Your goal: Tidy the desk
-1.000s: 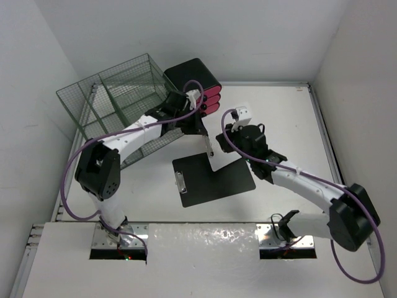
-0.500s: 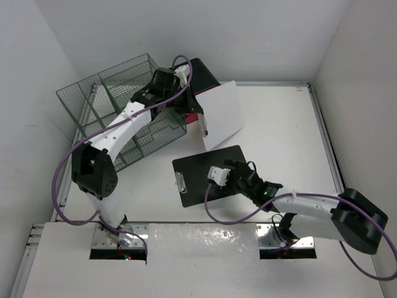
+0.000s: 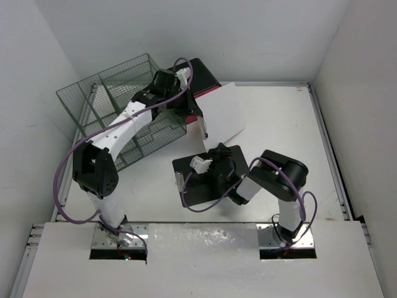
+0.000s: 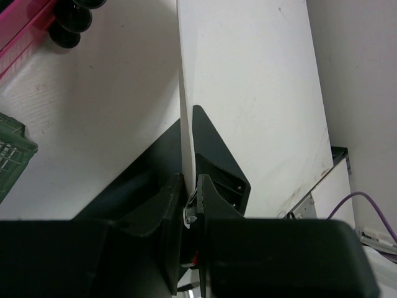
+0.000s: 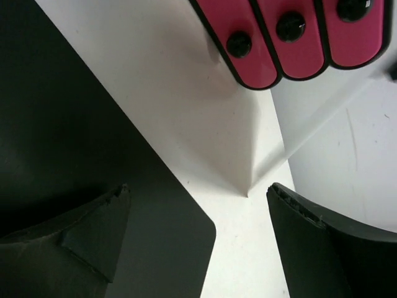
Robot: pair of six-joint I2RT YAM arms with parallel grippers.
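One big white desk [image 3: 285,124] is spread under everything, from the near edge to the far side. Nearest, the right gripper [image 5: 198,214] is hung low over the clipboard [image 3: 201,194]. Its jaws are spread wide and nothing is held between them. It is likely placed there so that the low part of the paper in the left gripper can be taken hold of. A little farther off, the left gripper [image 4: 188,186] is pinched tight on the edge of a paper [image 3: 224,115]. The paper is lifted and tilted, likely so that it can be carried and put away. Whether its low corner is rested on the desk cannot be told. Farthest, the box [image 3: 200,73] with pink drawers is set close behind the paper, and the rack [image 3: 118,93] is set to the left of the box. Little room is found there, so the paper could be bumped on the box or caught on the rack wire. Much bare room is found on the right side of the desk, up to the rail [image 3: 319,124], and wide moves are best made that way.
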